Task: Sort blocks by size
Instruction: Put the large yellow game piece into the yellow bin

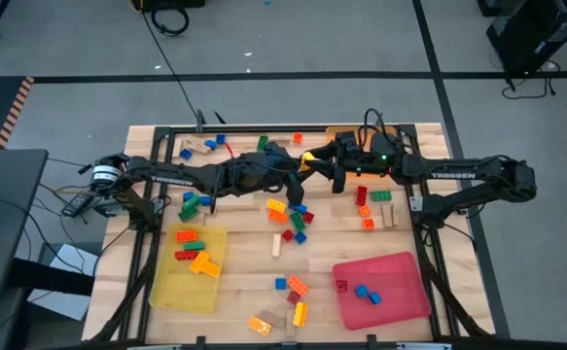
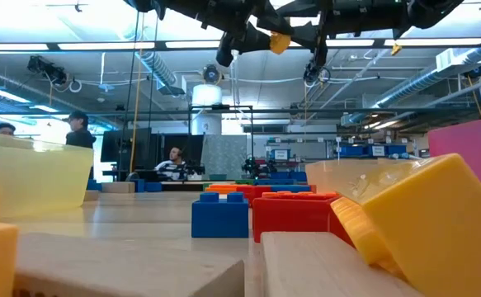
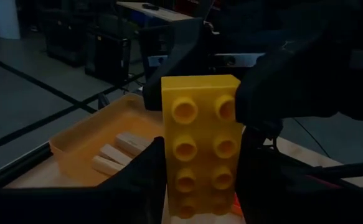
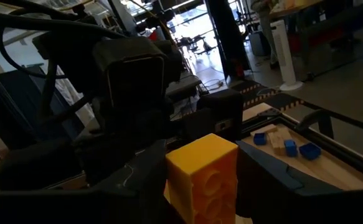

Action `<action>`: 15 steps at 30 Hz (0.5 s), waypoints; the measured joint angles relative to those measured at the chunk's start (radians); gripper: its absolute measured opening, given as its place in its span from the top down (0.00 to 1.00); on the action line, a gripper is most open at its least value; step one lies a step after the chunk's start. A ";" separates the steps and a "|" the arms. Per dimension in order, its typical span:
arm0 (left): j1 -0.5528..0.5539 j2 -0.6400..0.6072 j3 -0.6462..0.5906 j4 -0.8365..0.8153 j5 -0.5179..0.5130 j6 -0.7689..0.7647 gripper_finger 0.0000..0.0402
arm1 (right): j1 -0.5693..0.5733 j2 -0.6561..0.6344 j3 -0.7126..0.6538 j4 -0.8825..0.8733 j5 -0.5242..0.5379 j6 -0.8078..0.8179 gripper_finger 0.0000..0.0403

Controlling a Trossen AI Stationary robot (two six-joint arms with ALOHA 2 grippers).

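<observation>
A yellow two-by-four-stud brick (image 3: 200, 143) hangs high above the middle of the table's far half (image 1: 309, 158), between my two grippers, which meet there end to end. My left gripper (image 3: 203, 186) reaches in from the table's left and is shut on the brick's near end. My right gripper (image 4: 200, 177) comes from the table's right and is shut on the brick's other end. In the low view the brick (image 2: 280, 41) shows as a small yellow piece under the dark arms. Many other blocks (image 1: 288, 219) lie loose on the table below. My left gripper pinches the brick's two long sides (image 3: 169, 186) between its two fingers, at the end nearest its wrist. The fingers come level from the table's left and lie along the brick. The brick is lifted clear, about level. My right gripper pinches the same two long sides at the opposite end (image 3: 231, 87), one finger (image 3: 262, 99) partly covering a stud. In its own view the brick's end (image 4: 200, 155) sits between the fingers. The fingers come level from the table's right.
A yellow tray (image 1: 171, 287) with red, orange and yellow bricks lies near left. A red tray (image 1: 400, 292) with blue bricks lies near right. An orange tray (image 3: 75, 140) holding wooden pieces stands at the far edge. Loose blocks are scattered across the table's middle and near edge (image 1: 293, 292).
</observation>
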 joint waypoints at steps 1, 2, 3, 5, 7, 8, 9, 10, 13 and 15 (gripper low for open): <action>0.000 0.000 0.000 0.000 0.000 0.000 0.61 | 0.000 0.000 0.000 0.000 0.000 0.000 0.52; 0.000 0.000 0.000 0.000 0.000 0.000 0.61 | -0.001 0.000 0.000 0.000 -0.001 0.000 0.51; 0.000 0.000 0.000 0.000 0.001 0.001 0.60 | -0.001 0.000 0.000 0.000 -0.001 0.001 0.51; 0.000 0.000 0.000 -0.001 0.001 0.003 0.59 | -0.001 0.000 0.000 0.000 -0.001 0.004 0.49; 0.000 0.000 0.000 -0.001 0.001 0.003 0.59 | -0.008 0.000 0.000 0.000 -0.001 0.005 0.47; 0.000 0.000 0.000 -0.003 0.001 0.002 0.59 | -0.013 0.000 0.000 0.000 -0.002 0.008 0.46; 0.000 0.000 0.000 -0.009 0.001 -0.007 0.59 | -0.019 0.000 0.000 -0.001 -0.002 0.012 0.44; 0.000 0.000 0.000 -0.016 0.001 -0.024 0.59 | -0.026 0.000 0.000 -0.001 -0.002 0.014 0.43; 0.005 -0.015 0.000 -0.081 0.010 -0.027 0.59 | -0.045 -0.005 0.000 -0.018 -0.004 0.016 0.39; 0.007 -0.044 0.000 -0.150 0.017 -0.029 0.59 | -0.055 -0.019 0.000 -0.059 -0.004 0.014 0.36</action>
